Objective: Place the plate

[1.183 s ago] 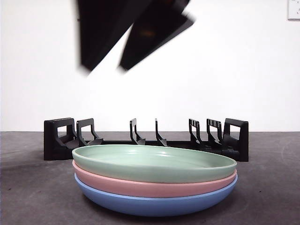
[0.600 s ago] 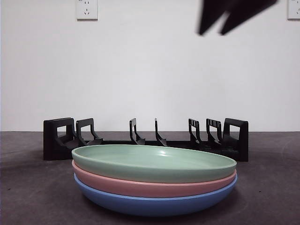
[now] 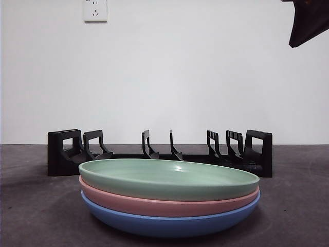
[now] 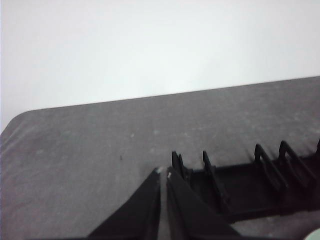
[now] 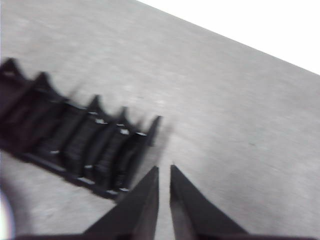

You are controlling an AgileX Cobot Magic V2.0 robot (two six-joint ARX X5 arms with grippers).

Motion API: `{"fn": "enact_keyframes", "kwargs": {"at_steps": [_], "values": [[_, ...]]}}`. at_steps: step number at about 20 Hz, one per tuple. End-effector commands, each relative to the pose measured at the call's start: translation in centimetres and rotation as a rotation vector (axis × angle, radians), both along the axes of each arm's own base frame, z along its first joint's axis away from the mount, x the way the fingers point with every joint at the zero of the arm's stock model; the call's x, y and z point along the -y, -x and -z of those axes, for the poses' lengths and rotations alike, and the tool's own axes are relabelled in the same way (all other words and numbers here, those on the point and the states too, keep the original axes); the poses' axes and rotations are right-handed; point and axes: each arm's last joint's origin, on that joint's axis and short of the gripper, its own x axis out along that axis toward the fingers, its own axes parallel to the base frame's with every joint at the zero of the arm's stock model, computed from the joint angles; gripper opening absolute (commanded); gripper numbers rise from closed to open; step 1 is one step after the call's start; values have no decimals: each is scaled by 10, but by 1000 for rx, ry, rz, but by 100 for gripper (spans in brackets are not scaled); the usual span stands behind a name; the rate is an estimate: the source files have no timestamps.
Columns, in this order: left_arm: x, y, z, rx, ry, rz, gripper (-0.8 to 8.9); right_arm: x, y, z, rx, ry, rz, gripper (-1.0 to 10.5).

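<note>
Three plates lie stacked at the near middle of the table: a green plate (image 3: 169, 177) on top, a pink plate (image 3: 164, 205) under it and a blue plate (image 3: 169, 224) at the bottom. A black plate rack (image 3: 159, 154) stands behind them with nothing in its slots. My right gripper (image 5: 163, 169) is shut and empty, high above the rack's right end (image 5: 75, 135); it shows as a black tip (image 3: 308, 23) at the front view's top right corner. My left gripper (image 4: 163, 172) is shut and empty, above the rack's left end (image 4: 250, 185).
The dark grey table (image 3: 293, 206) runs to a white wall with a socket (image 3: 95, 9) at the upper left. Bare table lies on both sides of the plate stack and beyond each end of the rack.
The dark arm in the front view has swept from the upper left-middle to the top right corner and risen almost out of the picture. Plates and rack have not moved.
</note>
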Motion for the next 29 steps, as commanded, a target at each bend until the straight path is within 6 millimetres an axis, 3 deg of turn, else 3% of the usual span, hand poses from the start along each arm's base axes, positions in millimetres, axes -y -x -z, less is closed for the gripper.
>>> {"fn": "enact_keyframes", "kwargs": {"at_steps": [1,8,11,12,15,19,25,29], "values": [[-1,2,-5,14,15,3,8,-2,-2,-3,12,-11,-5,20],[-1,3,-5,21,19,3,8,-1,-2,-3,12,-11,-2,20],[-9,15,-3,77,-49,5,8,-1,-2,-3,12,-10,-2,20],[-13,18,6,81,-49,8,8,-1,-2,-3,12,-10,-2,20],[-24,15,64,124,-50,38,8,-1,-2,-3,12,-10,-2,20],[-42,13,124,211,90,-114,8,-1,-2,-3,12,-11,-2,20],[-47,12,175,189,92,-147,8,-1,-2,-3,12,-11,-2,20],[-44,12,181,120,118,-52,8,-1,-2,-4,18,-12,-3,20]]}}
